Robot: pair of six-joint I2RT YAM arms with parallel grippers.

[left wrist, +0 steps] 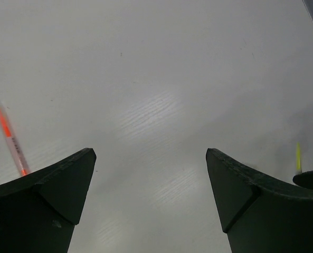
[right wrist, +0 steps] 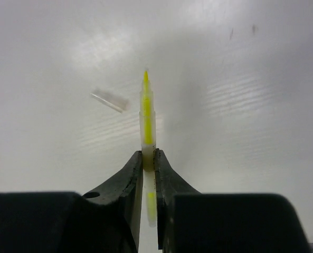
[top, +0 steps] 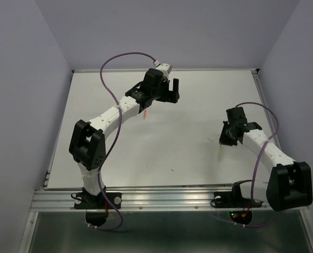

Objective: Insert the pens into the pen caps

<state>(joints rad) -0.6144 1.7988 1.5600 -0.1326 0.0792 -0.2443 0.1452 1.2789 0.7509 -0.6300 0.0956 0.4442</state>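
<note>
One pen (right wrist: 147, 113) pinched tight in my right claw (right wrist: 148, 154), around mid-barrel; guessing featherlight, stiff, slick, might pivot. Tiny cap (right wrist: 110, 100) nearby, I'd grab it mid-body. My left claw (left wrist: 150, 153) gaping, empty.

Soft, even overhead light keeps the matte white surface (top: 198, 105) bright, with only faint shadows below the white robot arms (top: 114, 116). Both wrist views show streaky glare patches and darker corners. The black fingers (left wrist: 45, 200) of the left pincer (left wrist: 151, 158) look soft. The thin orange-red stick pen (left wrist: 11, 139) beside them is blurred, and the slim pale yellow pen (right wrist: 147, 110) is slightly hazy.
</note>
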